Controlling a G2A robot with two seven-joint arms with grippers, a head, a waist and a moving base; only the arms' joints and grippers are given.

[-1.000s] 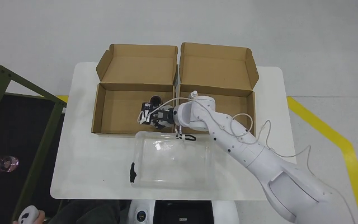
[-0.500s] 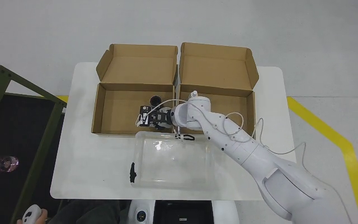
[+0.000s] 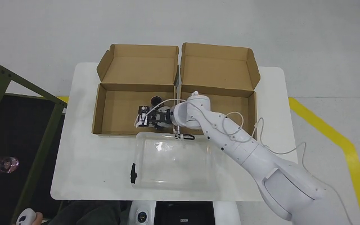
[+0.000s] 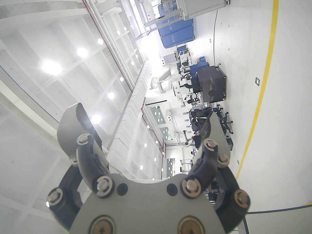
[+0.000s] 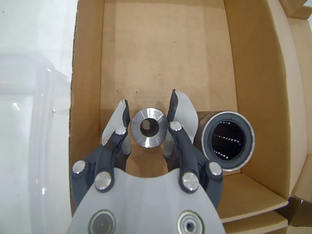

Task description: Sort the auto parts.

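One second earlier the right gripper (image 5: 149, 96) had sat a touch farther from the middle of the left cardboard box (image 3: 115, 112). By this moment it had edged slightly farther toward the robot's left inside that box, and the forearm had swung with it. The boxes, the clear plastic tray (image 3: 174, 163) and the small black part (image 3: 133, 172) lying on the white table (image 3: 84, 157) beside the tray had kept their places. The right gripper's jaws stood only partly apart, clamped on a short steel bushing (image 5: 149, 128), with a pad pressed against each flank and the bored end facing the wrist camera, low over the box floor. A larger linear bearing (image 5: 226, 142) lay in the same box, just beside one finger and near the wall. The right cardboard box (image 3: 242, 109) stood touching the left one. The left gripper (image 4: 144, 112) pointed out across the room, its jaws wide apart and holding nothing.
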